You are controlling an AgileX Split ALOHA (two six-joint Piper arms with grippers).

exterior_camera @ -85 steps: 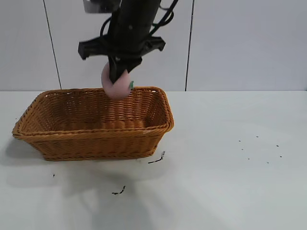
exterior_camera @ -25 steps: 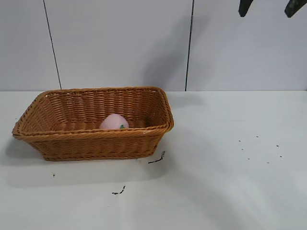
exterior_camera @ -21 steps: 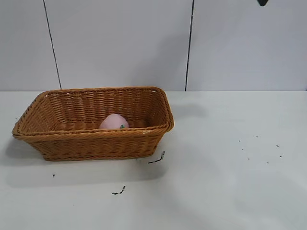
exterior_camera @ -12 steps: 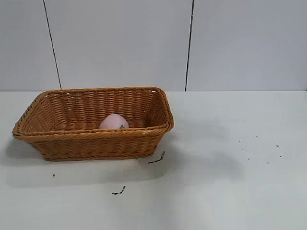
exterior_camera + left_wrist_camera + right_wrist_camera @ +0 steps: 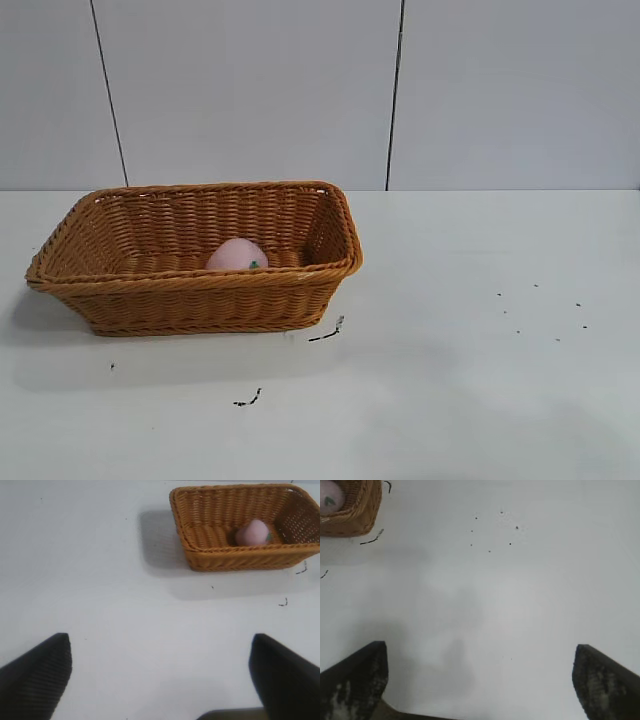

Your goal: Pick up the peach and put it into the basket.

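Note:
The pink peach [image 5: 237, 254] lies inside the orange-brown wicker basket [image 5: 200, 300] at the table's left. It also shows in the left wrist view [image 5: 252, 532] inside the basket [image 5: 235, 560], and at the corner of the right wrist view [image 5: 330, 495] with the basket's corner [image 5: 355, 525]. Neither arm shows in the exterior view. My left gripper [image 5: 160, 675] is open and empty, high above bare table, away from the basket. My right gripper [image 5: 477, 677] is open and empty, high above bare table to the right of the basket.
Small dark specks and scraps lie on the white table [image 5: 450, 380], near the basket's front corner [image 5: 328, 330] and at the right [image 5: 540, 310]. A grey panelled wall stands behind.
The arm held the peach above the basket, then let it go into it. The right arm's fingers rose out of the exterior view's top right. The peach has stayed still since.

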